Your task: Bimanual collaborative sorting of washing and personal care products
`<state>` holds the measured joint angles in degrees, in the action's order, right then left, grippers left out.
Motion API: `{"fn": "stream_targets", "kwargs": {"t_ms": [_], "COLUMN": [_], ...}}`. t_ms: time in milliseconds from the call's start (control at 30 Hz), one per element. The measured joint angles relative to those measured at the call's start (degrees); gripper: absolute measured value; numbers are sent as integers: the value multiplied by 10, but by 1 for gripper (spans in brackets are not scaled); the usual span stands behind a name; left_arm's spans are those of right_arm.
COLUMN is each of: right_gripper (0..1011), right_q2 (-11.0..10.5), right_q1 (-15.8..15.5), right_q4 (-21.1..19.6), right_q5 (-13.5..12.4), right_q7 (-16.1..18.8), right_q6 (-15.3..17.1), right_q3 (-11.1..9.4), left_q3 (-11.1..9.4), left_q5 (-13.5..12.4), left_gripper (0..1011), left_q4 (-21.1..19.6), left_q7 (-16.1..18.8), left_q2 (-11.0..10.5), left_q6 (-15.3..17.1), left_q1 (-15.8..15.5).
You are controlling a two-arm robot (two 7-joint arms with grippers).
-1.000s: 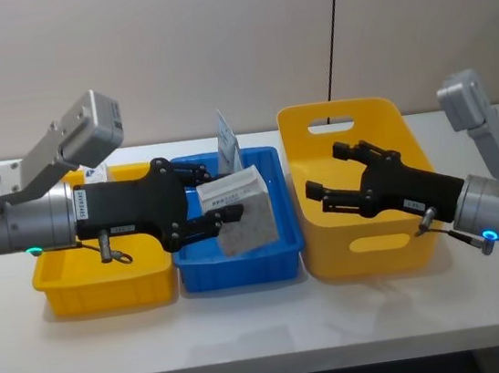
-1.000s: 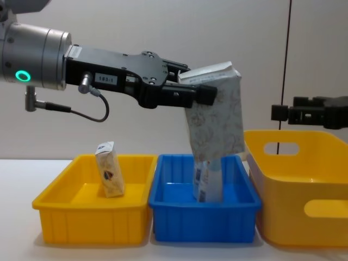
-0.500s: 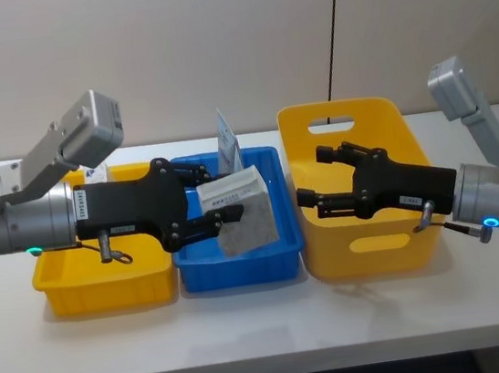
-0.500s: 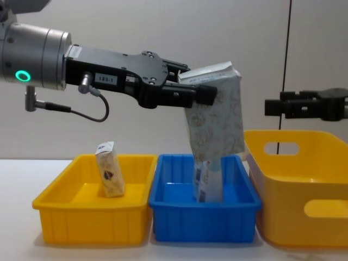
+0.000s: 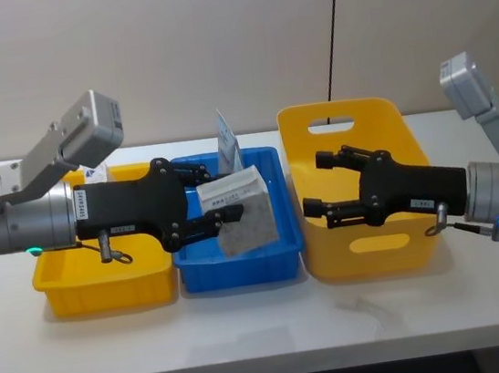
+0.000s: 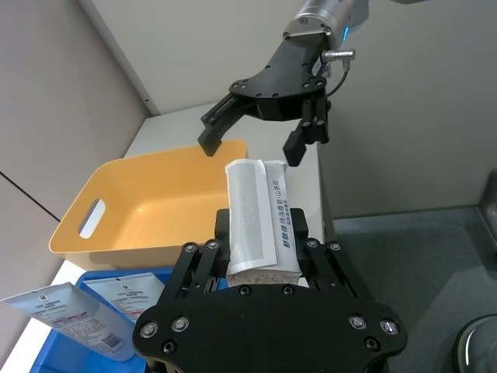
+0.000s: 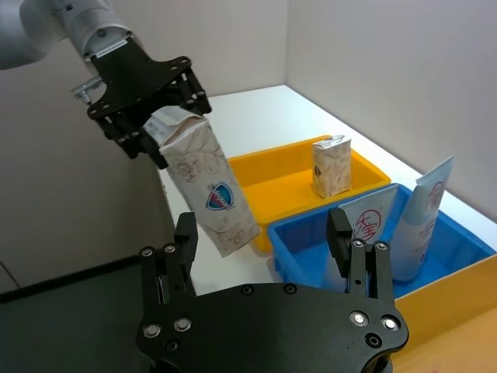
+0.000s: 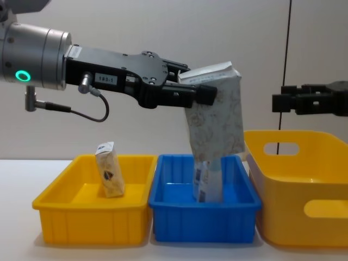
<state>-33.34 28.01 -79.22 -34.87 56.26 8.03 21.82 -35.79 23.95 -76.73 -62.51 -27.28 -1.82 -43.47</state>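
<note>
While the left gripper [image 5: 223, 210] stays clamped on the grey-white speckled block-shaped pack [image 5: 253, 225] above the blue plastic bin [image 5: 242, 273], the wide-spread right gripper [image 5: 315, 182] edges slightly back over the yellow plastic tub [image 5: 377, 107], handover judged pending.

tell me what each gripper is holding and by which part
The left gripper holds the big grey-white speckled pack by its top end, above the blue bin. The right gripper is open and holds nothing, above the large yellow bin.
</note>
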Motion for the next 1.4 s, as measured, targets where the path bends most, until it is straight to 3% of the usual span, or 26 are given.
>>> {"fn": "stream_targets", "kwargs": {"t_ms": [300,533,1033,1400], "right_gripper": [1000,1000,1000,1000], "right_q2": [-8,-6,20,40], "right_q1": [5,17,62,86], "right_q4": [5,22,70,99], "right_q5": [0,9,40,57], "right_q7": [24,47,89,101], "right_q6": [-20,-57,-128,-155], "right_q3": [9,21,58,81], "left_q3": [0,0,0,0], "left_q5": [0,0,0,0], "left_gripper": [386,386,386,386], "left_q4": [0,0,0,0], "left_q7": [0,0,0,0], "left_q2": [0,0,0,0], "left_q6": [0,0,0,0], "left_q1": [0,0,0,0]}}
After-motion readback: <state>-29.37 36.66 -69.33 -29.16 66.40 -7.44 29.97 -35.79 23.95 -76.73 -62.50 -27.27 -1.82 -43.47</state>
